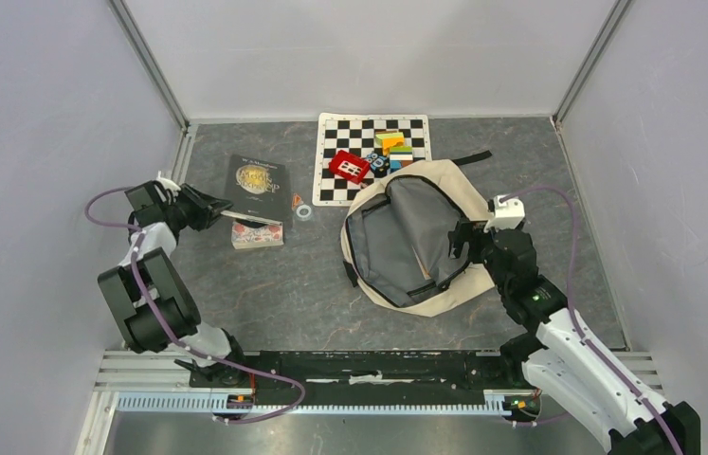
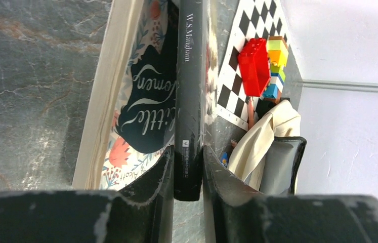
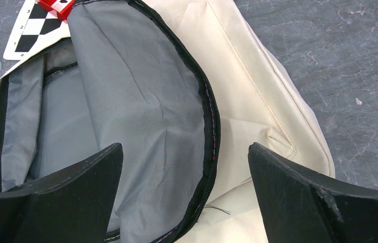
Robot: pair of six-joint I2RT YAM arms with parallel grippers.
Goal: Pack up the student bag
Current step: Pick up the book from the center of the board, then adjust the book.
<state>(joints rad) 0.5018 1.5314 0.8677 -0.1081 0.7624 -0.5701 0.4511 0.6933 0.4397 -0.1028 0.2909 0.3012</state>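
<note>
Your left hand (image 2: 187, 152) was clenched on the lower spine end of the black Maugham book (image 2: 191, 76), one finger pressed against each cover. That book sat on top of the Little Women book (image 2: 149, 106), and both were on the table (image 1: 274, 284), well to the left of the student bag (image 1: 405, 237). The student bag lay flat with its mouth gaping and the grey lining showing. Your right hand (image 3: 184, 152) was released, its jaws spread wide and straddling the black zipper rim (image 3: 209, 116) on the bag's right side, gripping nothing. The step, as I judged it, was carrying the Maugham book across to the bag. Your grip was near one end of a long book, so the far end was likely to sag or twist. It needed a slow, straight lift, clear of the Little Women book so the lower one was not dragged along. The bag's mouth looked slack, so pinching the zipper rim with your right hand and raising it would have made a better opening. The book then needed to go in flat, spine first and towards the bag's far wall.
</note>
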